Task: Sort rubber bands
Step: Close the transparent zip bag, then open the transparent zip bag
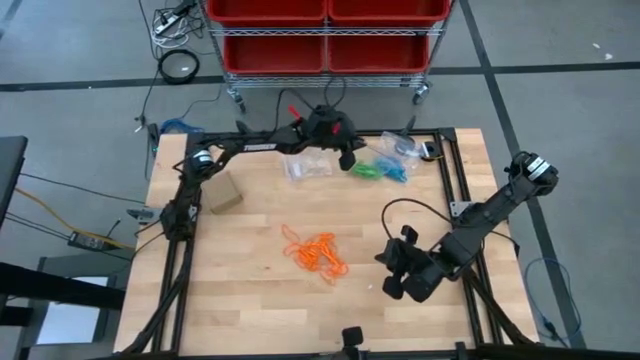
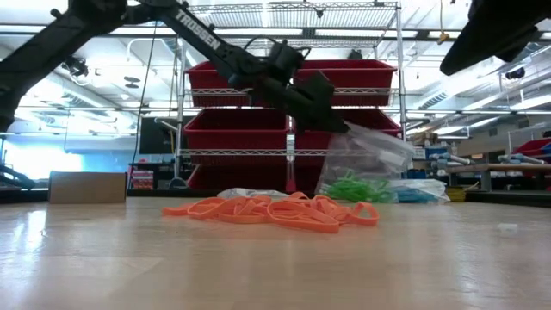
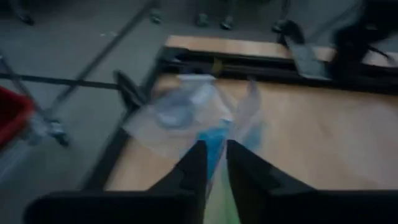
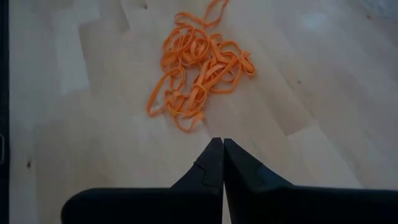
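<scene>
Left hand at the bags, orange pile waiting

We've got the left hand [image 1: 347,158] at the far edge of the surface [image 1: 250,300], fingers a slit apart over a clear bag [image 2: 366,159] with green bands [image 1: 368,170]; can't tell if it's gripping. Right hand [image 4: 217,146] is pinched shut, empty, near the orange bands [image 1: 315,252] mid-surface. They look light, floppy and tangle-prone, so we'd pinch one loop at the clump's edge.
</scene>
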Robot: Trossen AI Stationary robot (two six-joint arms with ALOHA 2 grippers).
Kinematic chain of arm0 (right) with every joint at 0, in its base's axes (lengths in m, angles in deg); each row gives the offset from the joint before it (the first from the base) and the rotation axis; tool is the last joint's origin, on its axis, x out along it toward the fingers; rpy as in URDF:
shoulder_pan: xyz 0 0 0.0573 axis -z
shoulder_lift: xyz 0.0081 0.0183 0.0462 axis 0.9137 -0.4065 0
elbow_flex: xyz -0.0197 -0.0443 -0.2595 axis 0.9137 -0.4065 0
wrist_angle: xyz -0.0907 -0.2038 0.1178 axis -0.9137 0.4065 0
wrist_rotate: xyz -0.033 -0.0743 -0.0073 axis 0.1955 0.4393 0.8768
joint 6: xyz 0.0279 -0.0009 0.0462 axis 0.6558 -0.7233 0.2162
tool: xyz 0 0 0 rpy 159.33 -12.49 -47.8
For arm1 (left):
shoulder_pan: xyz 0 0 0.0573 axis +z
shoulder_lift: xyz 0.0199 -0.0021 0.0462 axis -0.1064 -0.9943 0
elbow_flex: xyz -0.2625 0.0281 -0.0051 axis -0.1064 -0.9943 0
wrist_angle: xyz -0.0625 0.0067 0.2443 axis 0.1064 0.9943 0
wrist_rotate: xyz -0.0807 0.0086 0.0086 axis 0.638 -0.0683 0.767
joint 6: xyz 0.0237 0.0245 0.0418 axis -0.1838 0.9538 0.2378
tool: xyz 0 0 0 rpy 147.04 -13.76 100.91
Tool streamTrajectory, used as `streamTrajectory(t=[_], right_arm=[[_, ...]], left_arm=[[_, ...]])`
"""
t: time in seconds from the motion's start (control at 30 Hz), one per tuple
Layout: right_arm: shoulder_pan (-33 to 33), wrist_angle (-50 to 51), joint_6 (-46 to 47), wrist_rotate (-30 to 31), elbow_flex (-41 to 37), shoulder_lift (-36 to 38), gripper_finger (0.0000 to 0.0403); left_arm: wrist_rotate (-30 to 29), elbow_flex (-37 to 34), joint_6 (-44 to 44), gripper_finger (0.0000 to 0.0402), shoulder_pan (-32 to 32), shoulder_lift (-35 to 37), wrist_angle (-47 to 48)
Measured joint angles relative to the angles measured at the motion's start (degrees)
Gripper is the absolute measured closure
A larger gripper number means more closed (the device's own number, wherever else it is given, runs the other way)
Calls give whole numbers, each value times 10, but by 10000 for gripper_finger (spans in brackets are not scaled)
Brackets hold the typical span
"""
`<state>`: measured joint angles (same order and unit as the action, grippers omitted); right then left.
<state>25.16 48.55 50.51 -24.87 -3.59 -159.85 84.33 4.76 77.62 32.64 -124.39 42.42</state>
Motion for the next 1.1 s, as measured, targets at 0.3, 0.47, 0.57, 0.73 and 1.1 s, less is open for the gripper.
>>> streamTrajectory(t=[0.3,0.47,0.57,0.73,1.1], right_arm=[[0,-5,-6,-1,0,0,403],[0,-4,-8,0,0,0,403],[0,-2,-9,8,0,0,403],[0,1,-16,9,0,0,403],[4,23,-19,25,0,0,403]], left_arm=[[-96,51,2,204,9,3,58],[-117,87,8,175,9,5,100],[-104,106,20,173,9,8,124],[-34,136,29,179,8,35,207],[63,104,44,198,-72,85,487]])
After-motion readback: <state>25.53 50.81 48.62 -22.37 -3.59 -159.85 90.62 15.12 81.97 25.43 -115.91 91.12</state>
